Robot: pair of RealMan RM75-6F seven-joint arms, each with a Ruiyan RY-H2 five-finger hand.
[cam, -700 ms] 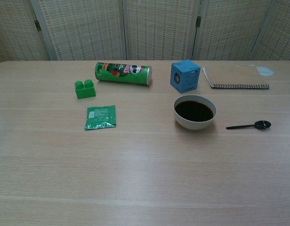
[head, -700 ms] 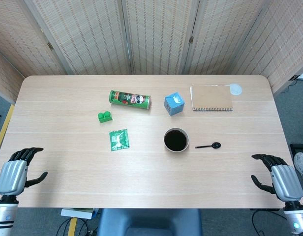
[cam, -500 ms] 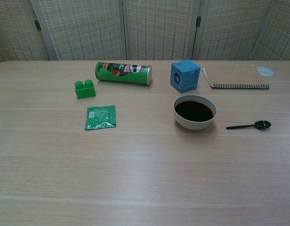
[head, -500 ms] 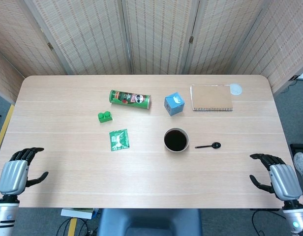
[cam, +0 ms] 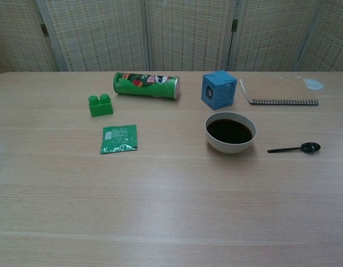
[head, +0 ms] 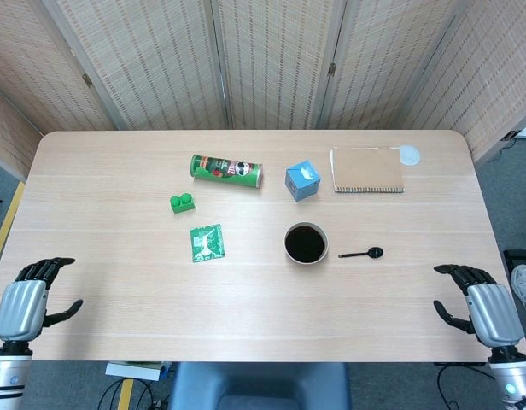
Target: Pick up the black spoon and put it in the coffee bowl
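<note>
Fingers on my right hand (head: 478, 307) and left hand (head: 28, 302) are apart and loosely curled, holding nothing, at the table's (head: 246, 316) near corners. I see the black spoon (cam: 297, 148) lying flat just right of the coffee bowl (cam: 230, 132), not touching it.

The bowl (head: 306, 243) stands near the middle of the surface (head: 118, 282), with the spoon (head: 360, 254) lying just to its right, apart from it, handle toward the bowl. Behind the bowl sits the box (head: 302, 180), the notebook (head: 367, 170) to its right toward the far right corner and the canister (head: 226, 171) lying on its side to its left. The brick (head: 184, 202) lies in front of the canister's left end, and the sachet (head: 207, 243) in front of the brick, level with the bowl.
</note>
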